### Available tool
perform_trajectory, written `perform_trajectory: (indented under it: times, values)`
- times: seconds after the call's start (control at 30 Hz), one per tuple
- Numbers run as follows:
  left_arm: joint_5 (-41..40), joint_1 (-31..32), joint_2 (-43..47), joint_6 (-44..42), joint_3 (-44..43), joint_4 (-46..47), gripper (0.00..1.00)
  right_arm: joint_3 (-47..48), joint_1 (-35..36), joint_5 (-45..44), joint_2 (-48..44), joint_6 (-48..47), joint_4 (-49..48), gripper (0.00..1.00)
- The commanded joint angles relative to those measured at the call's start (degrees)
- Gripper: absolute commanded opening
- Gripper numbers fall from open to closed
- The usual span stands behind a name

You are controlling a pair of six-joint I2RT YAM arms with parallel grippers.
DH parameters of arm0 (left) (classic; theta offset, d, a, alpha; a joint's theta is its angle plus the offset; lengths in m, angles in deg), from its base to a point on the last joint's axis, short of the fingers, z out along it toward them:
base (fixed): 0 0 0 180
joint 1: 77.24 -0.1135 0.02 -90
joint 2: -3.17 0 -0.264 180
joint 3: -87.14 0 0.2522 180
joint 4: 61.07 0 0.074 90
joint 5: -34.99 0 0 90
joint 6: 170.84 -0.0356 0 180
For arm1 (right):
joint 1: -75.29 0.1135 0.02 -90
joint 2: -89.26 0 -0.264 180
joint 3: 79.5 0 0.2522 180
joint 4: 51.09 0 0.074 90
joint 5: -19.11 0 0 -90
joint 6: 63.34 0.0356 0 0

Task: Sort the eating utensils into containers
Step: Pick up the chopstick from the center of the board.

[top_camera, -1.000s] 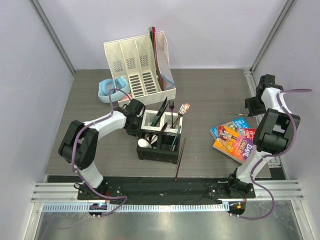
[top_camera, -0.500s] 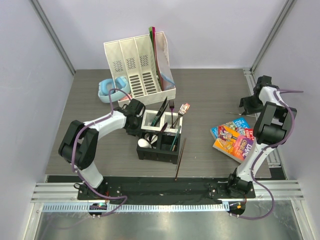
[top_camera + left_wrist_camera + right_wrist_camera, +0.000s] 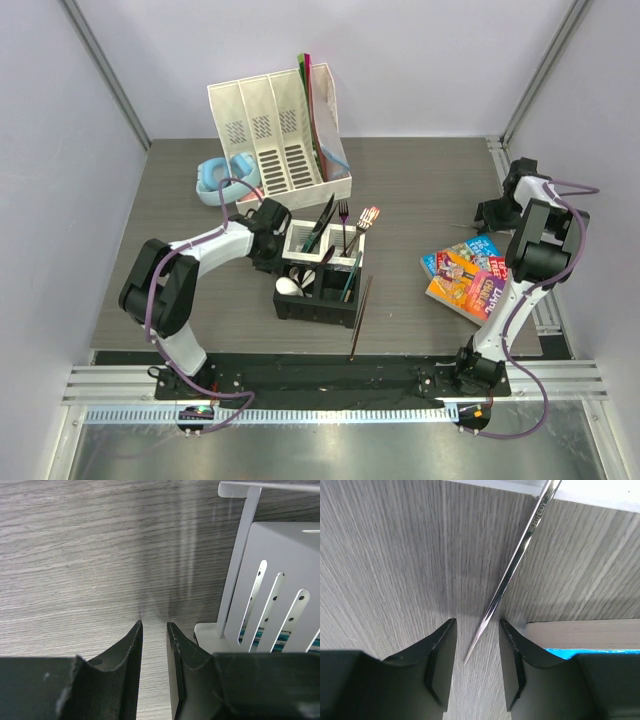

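Note:
The containers, a four-cell caddy (image 3: 316, 305) with white and black cells, stand mid-table holding several eating utensils: a white soup spoon (image 3: 288, 286), a black piece (image 3: 325, 214) and a dark fork (image 3: 343, 213). Brown chopsticks (image 3: 360, 314) lie on the table by its right side. A slim metal utensil (image 3: 466, 228) lies at the far right; its pointed end (image 3: 507, 580) sits between the jaws of my open right gripper (image 3: 477, 622), untouched. My left gripper (image 3: 154, 624) is low on the table beside the caddy's white slotted wall (image 3: 280, 605), its jaws narrowly apart with nothing between them.
A colourful book (image 3: 468, 275) lies just in front of the right gripper (image 3: 492, 215); its page edge (image 3: 585, 629) shows beside the right finger. A tall white file organiser (image 3: 275, 135) and blue headphones (image 3: 215, 177) stand at the back left.
The right arm has swung its wrist down towards the table at the metal utensil, and its jaws have narrowed a little. The left arm has not moved.

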Motion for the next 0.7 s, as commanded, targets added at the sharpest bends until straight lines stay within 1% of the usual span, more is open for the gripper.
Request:
perform_trajectory:
  times: [0.0, 0.07, 0.13, 0.27, 0.37, 0.4, 0.47, 0.57, 0.6, 0.63, 0.67]
  values:
    - [-1.1, 0.2, -0.2, -0.4, -1.0, 0.9, 0.26, 0.1, -0.3, 0.4, 0.7, 1.6, -0.4, 0.46]
    - [-1.2, 0.2, -0.2, -0.4, -1.0, 1.0, 0.26, 0.0, -0.4, 0.4, 1.5, 1.9, 0.2, 0.49]
    - [-1.3, 0.1, -0.2, -0.4, -0.9, 0.9, 0.26, -1.1, -0.7, 1.1, 2.1, 3.4, 0.1, 0.50]
    - [-1.7, 0.1, 0.0, -0.5, -0.9, 0.9, 0.26, -1.7, -1.0, 6.8, 4.4, 3.3, -0.2, 0.49]
    - [-1.9, 0.1, 0.2, -0.5, -0.6, 0.8, 0.26, -1.9, -1.0, 9.2, 5.1, 2.4, -1.5, 0.43]
    - [-1.9, 0.1, 0.2, -0.5, -0.6, 0.8, 0.26, -1.9, -1.0, 9.7, 5.2, 2.1, -1.6, 0.37]
    - [-2.1, 0.1, 0.3, -0.5, -0.6, 0.8, 0.26, -1.9, -1.1, 11.3, 5.2, 1.6, -1.7, 0.29]
    - [-2.0, 0.0, 0.5, -0.5, -0.6, 0.9, 0.26, -1.9, -1.1, 13.9, 5.7, 0.7, -1.6, 0.24]
    - [-2.0, -0.1, 0.5, -0.5, -0.6, 1.0, 0.26, -2.4, -1.1, 14.3, 5.7, 0.5, -1.4, 0.17]
    - [-2.1, -0.1, 0.6, -0.5, -0.5, 1.0, 0.26, -2.7, -1.1, 15.0, 5.4, 0.4, -1.3, 0.15]
    - [-2.0, 0.0, 0.7, -0.5, -0.5, 1.0, 0.26, -3.2, -1.1, 15.4, 5.1, 0.3, -1.2, 0.10]
